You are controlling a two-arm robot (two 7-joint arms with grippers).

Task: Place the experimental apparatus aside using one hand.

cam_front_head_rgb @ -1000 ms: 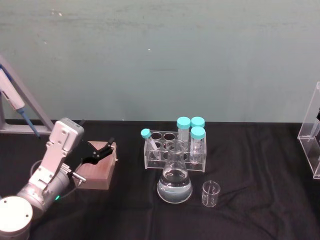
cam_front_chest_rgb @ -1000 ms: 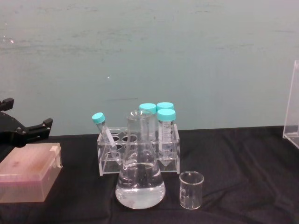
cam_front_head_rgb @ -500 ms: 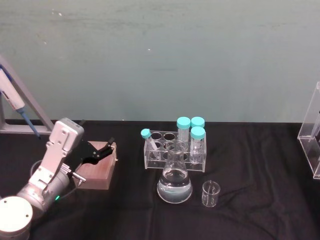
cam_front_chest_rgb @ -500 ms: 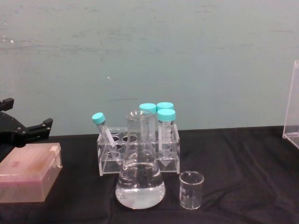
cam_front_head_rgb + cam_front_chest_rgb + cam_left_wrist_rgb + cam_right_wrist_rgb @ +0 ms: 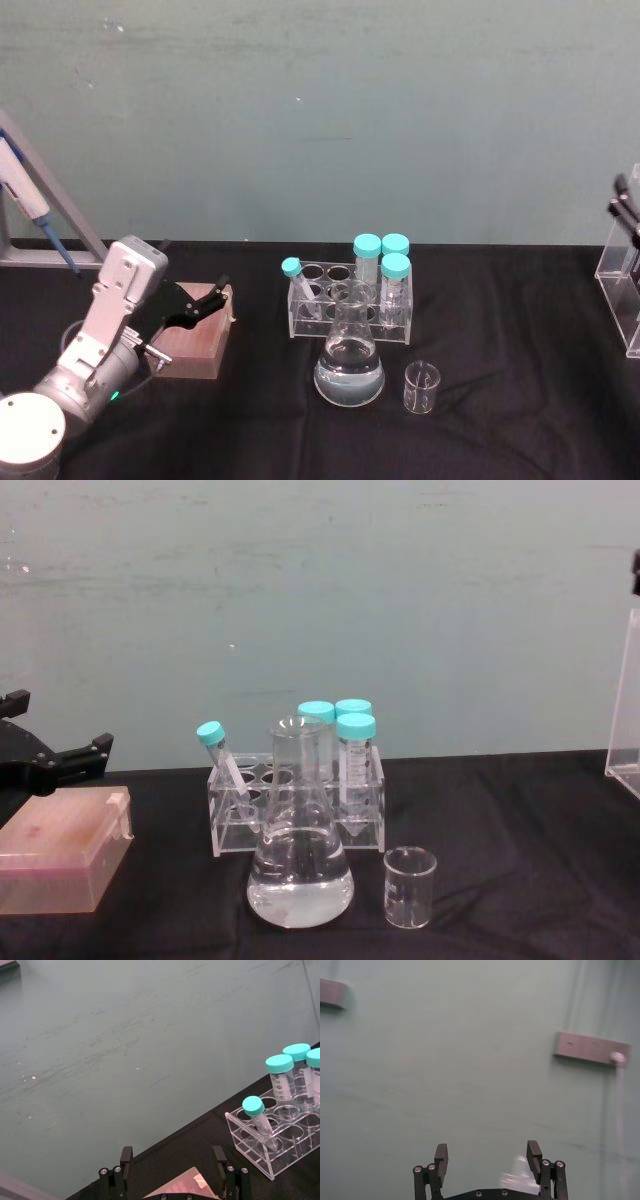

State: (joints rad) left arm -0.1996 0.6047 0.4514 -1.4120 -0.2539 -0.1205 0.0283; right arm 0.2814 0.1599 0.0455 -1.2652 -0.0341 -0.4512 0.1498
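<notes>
Two spread, empty pairs of fingers (image 5: 534,1155): right gripper (image 5: 487,1149) newly at right edge; left gripper (image 5: 172,1154) over box (image 5: 195,350).

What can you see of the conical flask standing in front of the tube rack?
The conical flask is clear glass, with a wide round base tapering to a narrow open neck and no stopper. Clear liquid fills roughly its lower half. It stands upright on the black tabletop, just in front of the tube rack, with the small beaker apart on its right. Whether it touches the rack cannot be told. Nothing grips it.
</notes>
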